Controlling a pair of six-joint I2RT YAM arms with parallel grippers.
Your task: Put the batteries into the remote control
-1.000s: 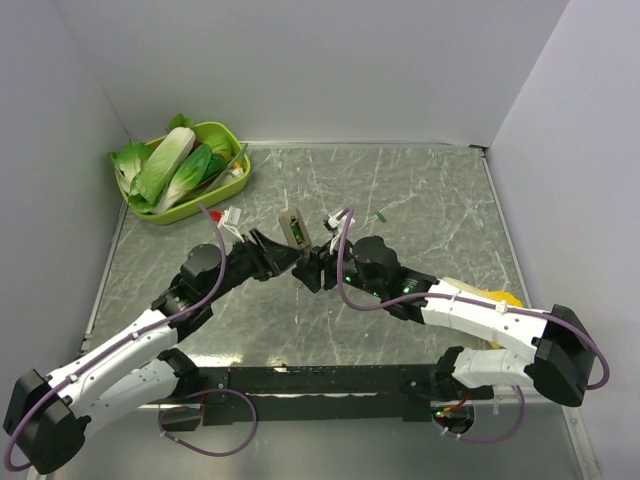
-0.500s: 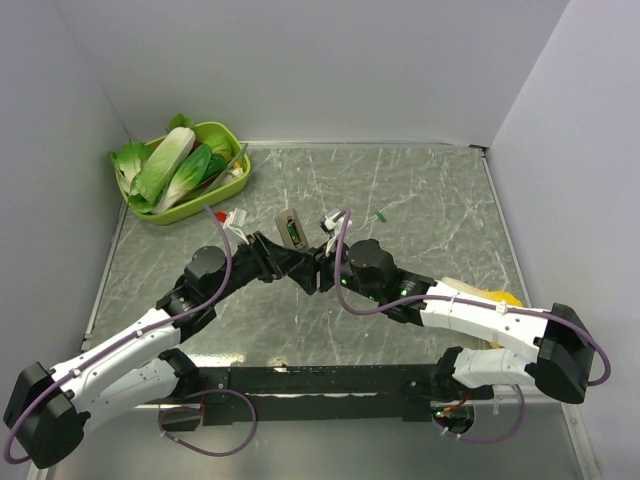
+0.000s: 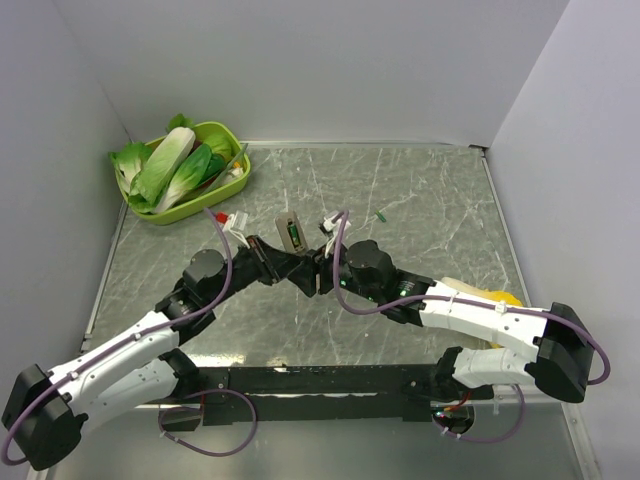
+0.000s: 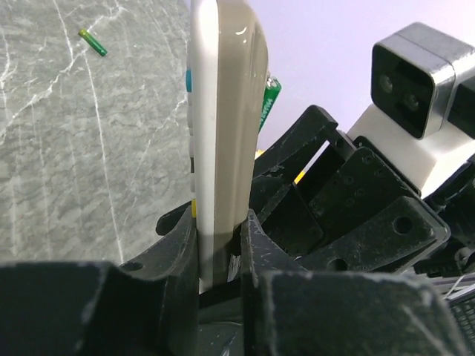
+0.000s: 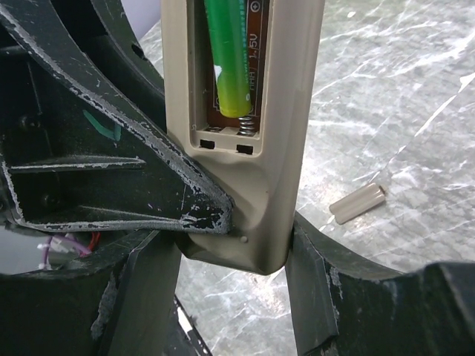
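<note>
The remote control [image 3: 290, 232] is held upright above the middle of the table, between both arms. My left gripper [image 4: 221, 230] is shut on its lower end, pinching face and back. My right gripper [image 5: 234, 259] is shut across the width of that same lower end. In the right wrist view the remote control [image 5: 260, 185] shows its beige back with the compartment open and one green battery [image 5: 230, 59] tilted, sticking out of it. A second battery [image 3: 382, 215] lies loose on the table behind the right arm and shows as a small green battery [image 4: 93, 42] in the left wrist view.
A green basket [image 3: 235, 140] of leafy vegetables stands at the back left corner. A small beige ridged piece [image 5: 358, 203] lies on the marble right of the remote. A yellow object [image 3: 497, 296] sits by the right arm. Walls close three sides.
My left gripper shut on the remote's lower end. The right gripper kept its hold, and the remote stayed in place.
</note>
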